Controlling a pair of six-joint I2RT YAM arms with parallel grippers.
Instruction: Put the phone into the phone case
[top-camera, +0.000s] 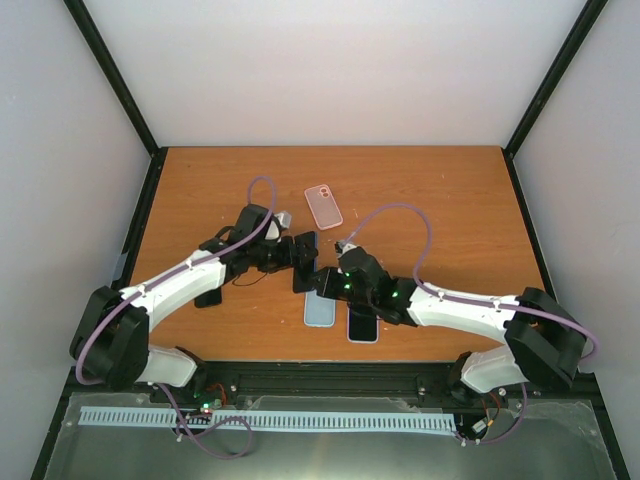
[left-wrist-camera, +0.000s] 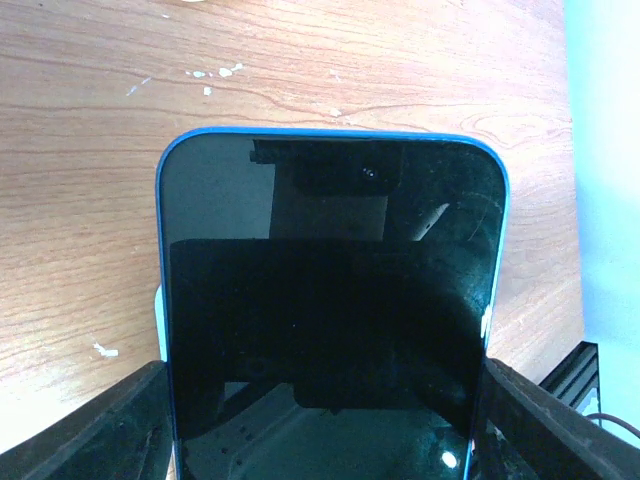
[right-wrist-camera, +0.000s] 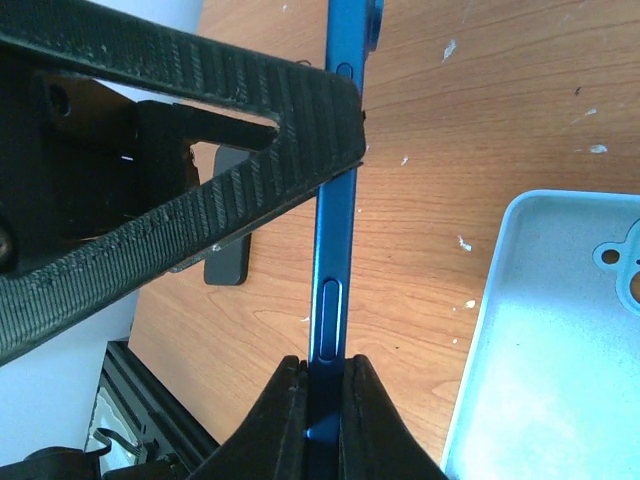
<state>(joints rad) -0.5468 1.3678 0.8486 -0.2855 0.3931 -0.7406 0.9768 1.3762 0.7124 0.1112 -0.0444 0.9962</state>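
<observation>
Right gripper (right-wrist-camera: 325, 365) pinching blue phone (right-wrist-camera: 335, 230) edgewise, left gripper (left-wrist-camera: 322, 365) clamped across its width, pale blue case (right-wrist-camera: 540, 340) by front edge of tabletop (top-camera: 450, 200).

background stuff only: orange-brown wood table (top-camera: 450, 200), few white specks (left-wrist-camera: 215, 72) on wood just past left fingers (left-wrist-camera: 100, 430). pink case (top-camera: 323, 206) lying flat, well beyond both sets of fingers, touching nothing. dark phone (top-camera: 362, 325) flat, base-side of right fingers (right-wrist-camera: 280, 425). small black slab (top-camera: 208, 298) flat, front and left of left fingers, well apart. white walls (top-camera: 340, 60), black frame posts (top-camera: 550, 80) all round.
</observation>
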